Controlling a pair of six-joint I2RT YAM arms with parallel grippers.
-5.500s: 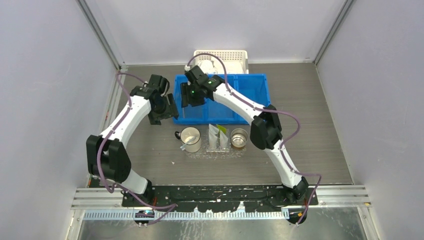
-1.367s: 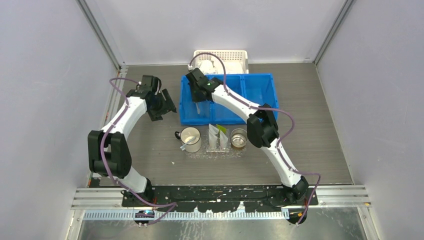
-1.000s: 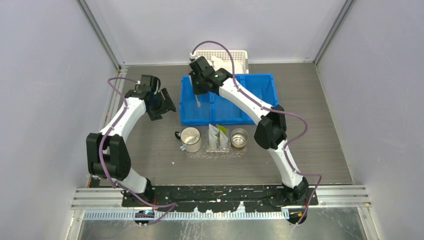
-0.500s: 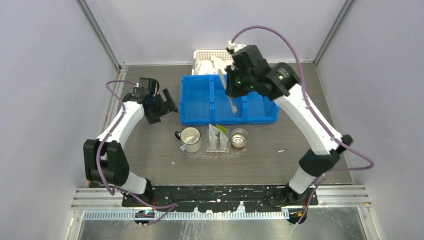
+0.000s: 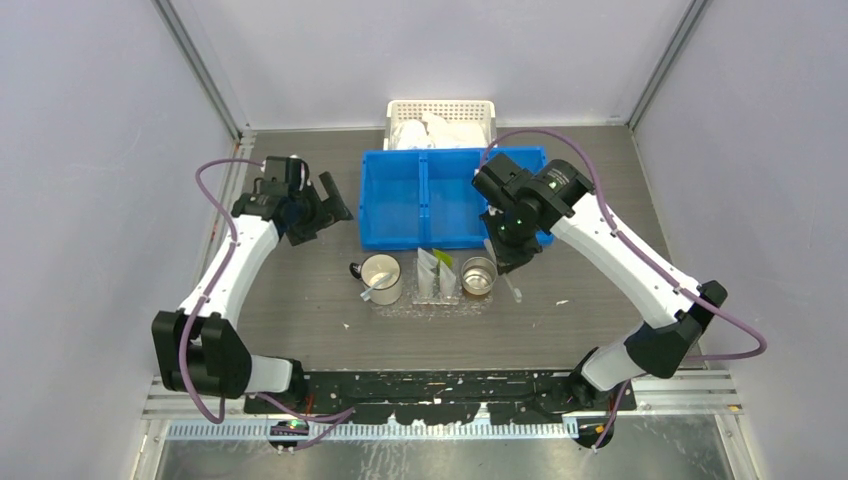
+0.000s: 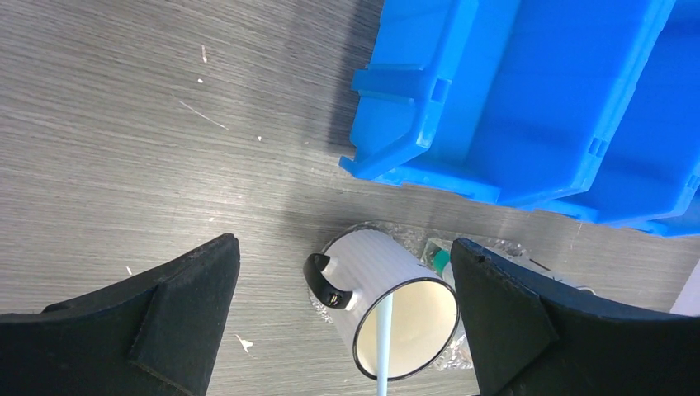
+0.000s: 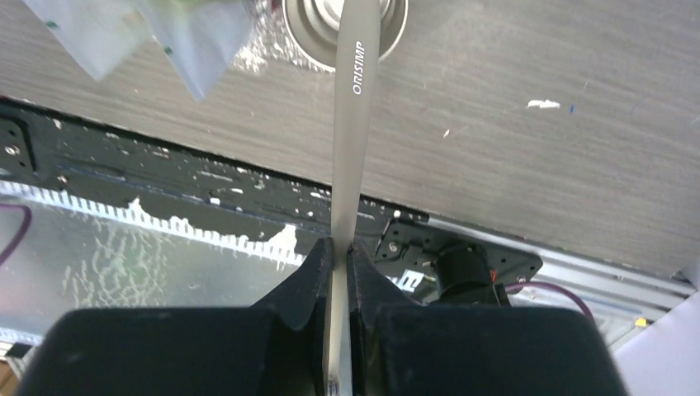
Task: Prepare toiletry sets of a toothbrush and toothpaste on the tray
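The toothbrush [image 7: 355,99] is held in the right end effector [image 7: 338,247], whose two fingers are pressed together on the thin upper part of its grey-white handle. In the right wrist view the handle runs straight away from the fingers, and its far end is seen over the mouth of the steel cup [image 7: 344,16]; I cannot tell if it touches the cup. From the top view this toothbrush [image 5: 513,285] hangs slanted just beside the right side of the steel cup [image 5: 479,275].

A second toothbrush [image 6: 384,346] leans inside the white mug [image 6: 388,305]. The toothpaste [image 5: 437,275] stands between the mug and the steel cup, and all three are on the tray [image 5: 430,308].

Behind the tray is the blue bin [image 5: 440,200], and behind that the white basket [image 5: 440,115].

The left end effector [image 5: 318,205] hangs over the desk [image 5: 300,300] left of the bin, with its fingers wide apart and holding nothing.
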